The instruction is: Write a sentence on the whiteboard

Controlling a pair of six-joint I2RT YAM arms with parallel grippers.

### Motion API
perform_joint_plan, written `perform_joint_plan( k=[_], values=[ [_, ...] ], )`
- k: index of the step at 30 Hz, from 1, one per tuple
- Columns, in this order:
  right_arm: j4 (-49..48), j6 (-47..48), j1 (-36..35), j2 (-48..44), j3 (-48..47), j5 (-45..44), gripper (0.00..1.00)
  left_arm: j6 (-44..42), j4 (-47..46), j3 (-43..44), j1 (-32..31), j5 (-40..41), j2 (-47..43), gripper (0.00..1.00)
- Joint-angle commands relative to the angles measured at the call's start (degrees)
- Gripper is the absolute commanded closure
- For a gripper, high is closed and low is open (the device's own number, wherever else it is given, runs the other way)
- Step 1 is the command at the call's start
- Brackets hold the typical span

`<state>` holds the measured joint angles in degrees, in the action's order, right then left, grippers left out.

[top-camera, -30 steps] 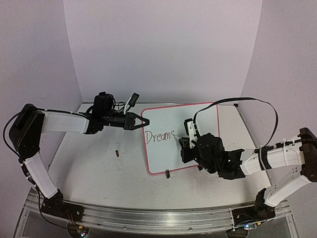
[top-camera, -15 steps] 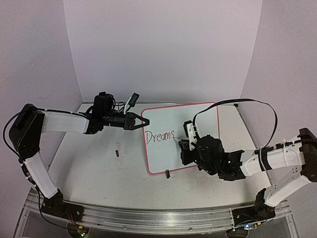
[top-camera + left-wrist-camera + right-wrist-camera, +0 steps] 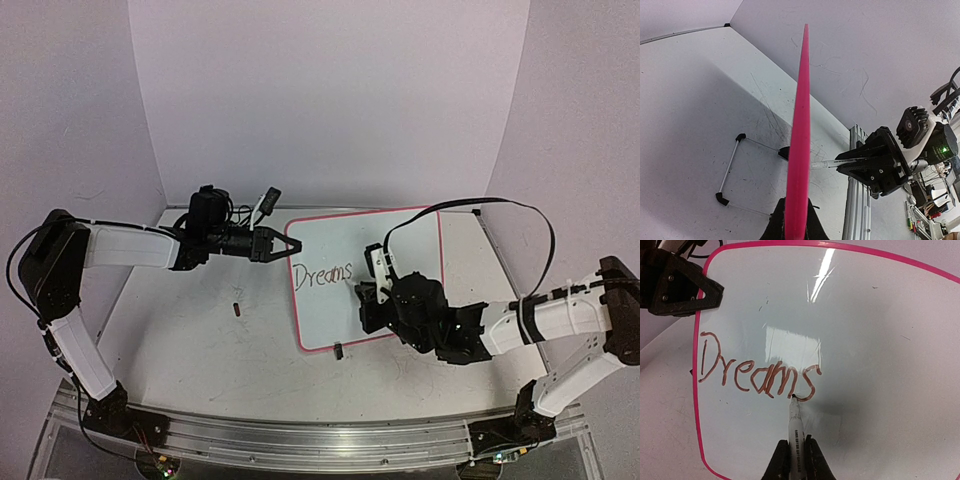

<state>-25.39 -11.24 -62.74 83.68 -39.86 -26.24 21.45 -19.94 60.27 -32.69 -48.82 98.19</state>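
The whiteboard (image 3: pixel 400 245), white with a pink rim, stands tilted on the table. My left gripper (image 3: pixel 289 244) is shut on its left rim; in the left wrist view the rim (image 3: pixel 800 125) runs edge-on out of that gripper (image 3: pixel 796 222). My right gripper (image 3: pixel 365 290) is shut on a white marker (image 3: pixel 795 425). The marker's dark tip rests on the whiteboard (image 3: pixel 880 340) at the lower end of the last letter. The sentence (image 3: pixel 757 372) reads "Dreams" in reddish-brown strokes, and it also shows in the top view as the sentence (image 3: pixel 323 275).
A small dark cap (image 3: pixel 237 309) lies on the table left of the board. A black clip foot (image 3: pixel 339 351) sits at the board's near edge. A thin wire stand (image 3: pixel 732 170) shows behind the board. Walls close in the back and sides; a metal rail (image 3: pixel 300 435) runs along the front.
My right gripper has shifted slightly left and nearer with the marker, along the end of the "s". The left arm and the board have not moved.
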Motion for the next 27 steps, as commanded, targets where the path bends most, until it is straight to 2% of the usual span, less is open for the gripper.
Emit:
perform_joint_plan(
  k=[1,6,10,27],
  values=[
    [-0.6,0.5,0.2,-1.2,-1.0,-0.3,1.00,-0.7,2.0,0.3,0.2,2.7,-1.6,1.00],
    [-1.2,1.7,0.2,-8.6,3.6,0.9,1.00,-0.8,2.0,0.3,0.2,2.8,-1.7,1.00],
    [-1.7,2.3,2.4,-10.9,6.1,1.9,1.00,-0.9,2.0,0.4,0.2,2.8,-1.5,1.00],
    [-4.4,2.4,5.4,-7.0,4.2,1.6,1.00,-0.9,2.0,0.4,0.1,2.8,-1.1,1.00]
  ],
)
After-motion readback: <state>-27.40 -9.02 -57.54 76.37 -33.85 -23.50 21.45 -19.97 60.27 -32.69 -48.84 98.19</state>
